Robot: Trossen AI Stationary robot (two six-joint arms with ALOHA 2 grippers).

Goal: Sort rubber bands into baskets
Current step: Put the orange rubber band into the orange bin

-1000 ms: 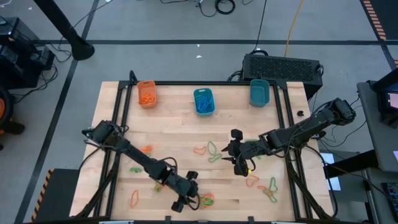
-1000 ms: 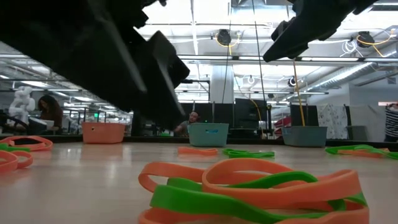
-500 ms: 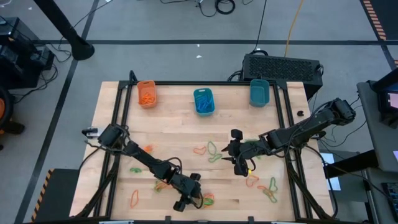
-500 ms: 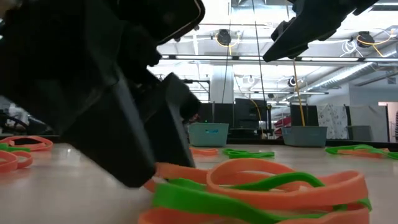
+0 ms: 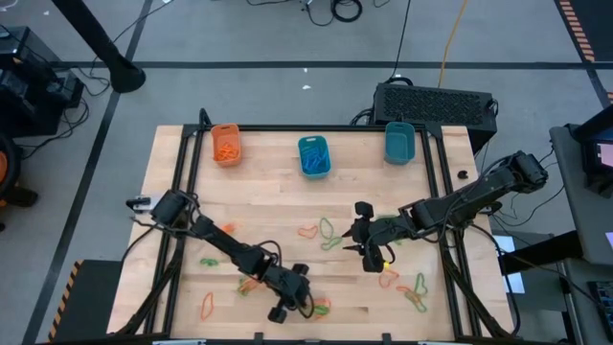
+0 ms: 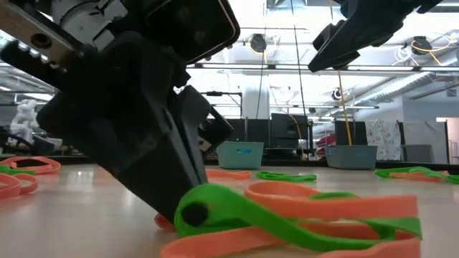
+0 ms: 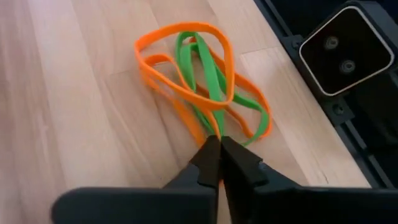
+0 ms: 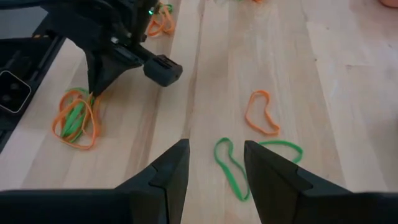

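Observation:
A tangle of orange and green rubber bands (image 7: 205,81) lies on the wooden table near its front edge (image 5: 318,307). My left gripper (image 7: 219,144) is shut at the tangle's near end, its tips down on the table (image 6: 188,213). My right gripper (image 8: 214,155) hangs open above the middle right of the table (image 5: 369,257), over a loose green band (image 8: 229,168) and an orange band (image 8: 261,113). At the far edge stand three baskets: one orange (image 5: 226,144) and two teal (image 5: 313,155) (image 5: 398,142). My left gripper pinches the end of a green band (image 6: 215,204) between its two fingertips, where the orange bands run alongside; whether an orange one is also caught I cannot tell. The fingers slant down from the table's left. The tangle lies slack on the table.
More loose bands lie scattered: at the left (image 5: 206,307) (image 5: 224,230), in the middle (image 5: 330,233) and at the right front (image 5: 414,292). A big black box (image 5: 436,101) stands beyond the far right corner. The low camera's housing (image 7: 339,50) sits at the front edge beside the tangle.
My left gripper has sunk to the table at the tangle and has shut on its near end. The green band's end has been drawn together at the fingertips. The right arm has kept still.

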